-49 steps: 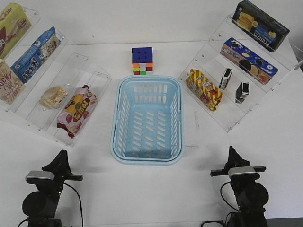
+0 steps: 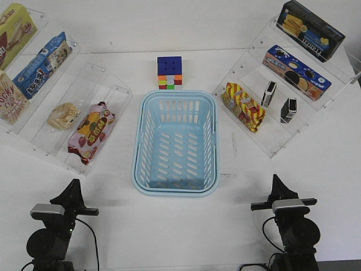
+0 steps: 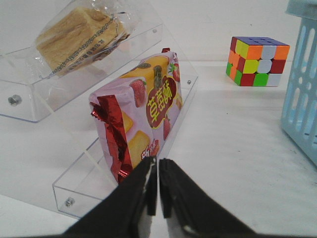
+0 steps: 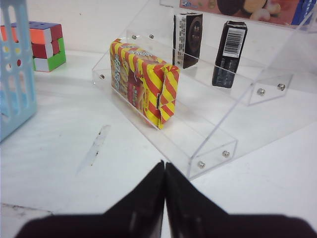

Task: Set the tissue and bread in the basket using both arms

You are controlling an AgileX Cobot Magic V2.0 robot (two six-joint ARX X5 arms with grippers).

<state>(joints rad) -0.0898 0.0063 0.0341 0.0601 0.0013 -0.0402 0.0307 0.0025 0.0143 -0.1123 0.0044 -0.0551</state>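
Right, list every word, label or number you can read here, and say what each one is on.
"草莓杯": red-pink snack bag, in the left wrist view.
"ocky", first letter cut off: box at the front view's left edge.
Barcode, digits unreadable: right black tissue pack.
Blue cookie box, yellow-red striped bag, bread wrapper strip: print too small or blurred.

The basket (image 2: pixel 175 142) sits mid-table with its top open and nothing above it. Bare table lies along the near edge on both sides of it. Toward the left edge, the red-pink snack bag (image 2: pixel 90 132) stands just in front of the bread (image 2: pixel 62 116). Toward the right edge, the yellow-red striped bag (image 2: pixel 243 106) fronts both tissue packs (image 2: pixel 269 94). A colour cube (image 2: pixel 170 73) stands beyond the basket.
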